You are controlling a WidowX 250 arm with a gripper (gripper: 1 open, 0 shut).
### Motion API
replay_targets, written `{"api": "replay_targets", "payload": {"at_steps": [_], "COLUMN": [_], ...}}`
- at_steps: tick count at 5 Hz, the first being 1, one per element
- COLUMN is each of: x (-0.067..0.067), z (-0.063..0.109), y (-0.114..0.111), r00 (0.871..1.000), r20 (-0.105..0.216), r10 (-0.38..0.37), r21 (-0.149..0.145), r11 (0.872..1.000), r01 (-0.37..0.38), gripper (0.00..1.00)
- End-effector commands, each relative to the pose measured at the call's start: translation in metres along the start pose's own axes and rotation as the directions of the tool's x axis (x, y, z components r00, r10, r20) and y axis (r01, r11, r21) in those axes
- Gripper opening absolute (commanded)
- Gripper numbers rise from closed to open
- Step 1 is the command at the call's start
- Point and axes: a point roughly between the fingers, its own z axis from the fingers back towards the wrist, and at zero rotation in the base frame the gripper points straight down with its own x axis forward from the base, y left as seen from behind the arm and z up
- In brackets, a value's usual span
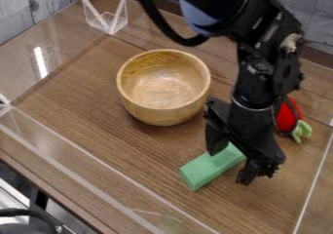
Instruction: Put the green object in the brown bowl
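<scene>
Fingers: the gripper points down, spread wide astride one end of the mint-green block, placed to close on it; nothing gripped yet.
Block: flat, smooth, bar-shaped, lying on the wood-grain surface.
Bowl: the wooden bowl, round, thick-walled, empty, stands near, up-left of the block.

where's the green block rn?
Camera view, lower right: the green block lies on the table, below-right of the brown bowl, under the open gripper.
</scene>
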Motion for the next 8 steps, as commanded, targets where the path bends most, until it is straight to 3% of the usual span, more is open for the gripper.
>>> {"api": "replay_targets", "payload": {"at_steps": [1, 3, 4, 6, 7, 8], "x": [0.01, 0.014, 0.012, -0.006, -0.006, -0.003], "z": [0.005, 0.002, -0.001, -0.01, -0.014, -0.016], "y": [-0.003, 0.003, 0.011, 0.017, 0.019, 0.019], "r00": [0.999, 0.999, 0.999, 0.999, 0.994, 0.977], "r20": [0.033, 0.037, 0.038, 0.045, 0.036, 0.039], "r10": [-0.043, 0.02, 0.017, -0.017, 0.1, 0.21], "r21": [-0.005, 0.001, -0.001, -0.002, 0.003, 0.003], "r11": [0.999, 1.0, 1.0, 1.0, 0.995, 0.978], "r01": [0.044, -0.02, -0.017, 0.017, -0.1, -0.21], "gripper": [1.0, 1.0, 1.0, 1.0, 1.0, 1.0]}}
